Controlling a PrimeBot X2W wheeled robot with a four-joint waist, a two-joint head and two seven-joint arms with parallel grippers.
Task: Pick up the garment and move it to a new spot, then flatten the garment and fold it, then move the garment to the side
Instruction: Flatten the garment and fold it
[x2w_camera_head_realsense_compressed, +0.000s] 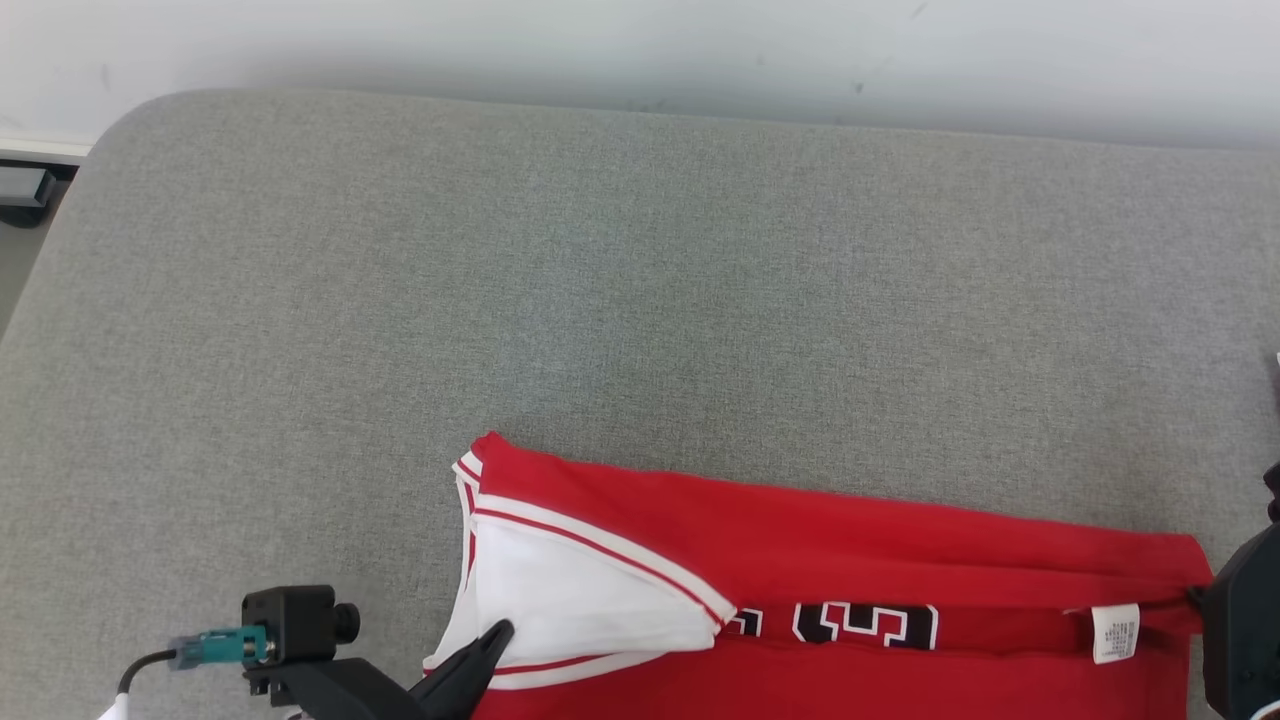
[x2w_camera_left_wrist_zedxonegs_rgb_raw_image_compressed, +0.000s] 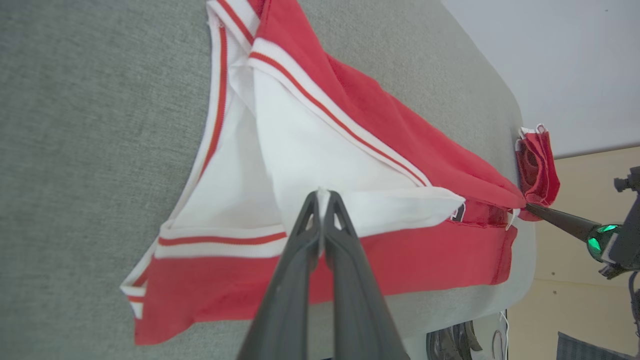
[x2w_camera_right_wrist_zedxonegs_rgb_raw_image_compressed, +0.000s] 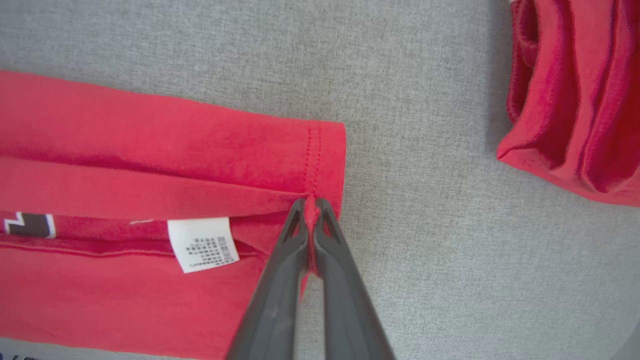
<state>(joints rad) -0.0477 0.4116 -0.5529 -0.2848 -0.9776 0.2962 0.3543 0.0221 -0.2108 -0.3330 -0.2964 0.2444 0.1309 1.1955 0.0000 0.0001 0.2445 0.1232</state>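
a: where's the garment (x2w_camera_head_realsense_compressed: 850, 540) sitting?

b: along the near edge of the grey padded worktop (x2w_camera_head_realsense_compressed: 600, 280), running from the middle out to the right. it's red, with a white panel (x2w_camera_left_wrist_zedxonegs_rgb_raw_image_compressed: 310, 145) at the left end and a black-and-white number (x2w_camera_head_realsense_compressed: 865, 625) partly tucked under a fold.

a: and the pincers?

b: both are pinched tight on cloth. the left pincer (x2w_camera_left_wrist_zedxonegs_rgb_raw_image_compressed: 321, 195) has its fingers together on the edge of the white panel. the right pincer (x2w_camera_right_wrist_zedxonegs_rgb_raw_image_compressed: 311, 202) is closed on the stitched red hem (x2w_camera_right_wrist_zedxonegs_rgb_raw_image_compressed: 325, 150) at the right end.

a: how do you reckon it'll handle?

b: light and limp, i'd say. it creases and drapes with no stiffness, so anything between the two holds will probably sag unless it's kept taut. thin knit like this could slip out of a narrow pinch, so the hem and the banded edge look like the safest places to hold, since the cloth is doubled there.

a: what's the count?

b: two pincers, both on one garment. there's one care label (x2w_camera_right_wrist_zedxonegs_rgb_raw_image_compressed: 204, 244) near the right end and one number patch. there's also a second red bundle (x2w_camera_right_wrist_zedxonegs_rgb_raw_image_compressed: 575, 100), bunched up further right and lying apart from the first, with bare grey between them.
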